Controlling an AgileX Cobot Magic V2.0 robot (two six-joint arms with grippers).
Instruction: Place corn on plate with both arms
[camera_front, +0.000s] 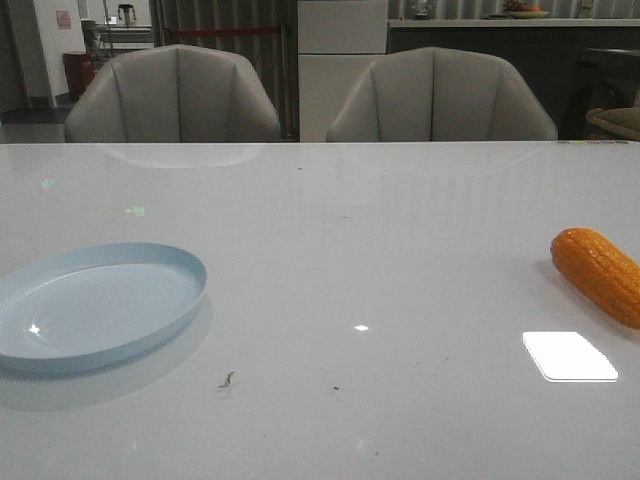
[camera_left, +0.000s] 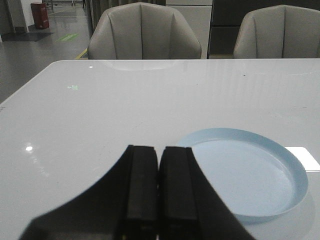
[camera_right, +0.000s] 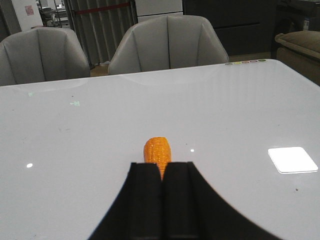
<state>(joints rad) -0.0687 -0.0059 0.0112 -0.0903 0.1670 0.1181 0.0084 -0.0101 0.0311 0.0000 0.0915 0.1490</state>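
corn (camera_front: 600, 274) lies at the table's (camera_front: 400, 230) right edge, plate (camera_front: 95, 305) near its left, well apart | we see left gripper (camera_left: 159, 187) and right gripper (camera_right: 162, 192) nearly closed, empty | right lined up behind corn, likely to fetch it

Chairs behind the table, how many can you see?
2. One chair stands behind the table's far edge on the left, the other chair on the right. More could sit outside the frame.
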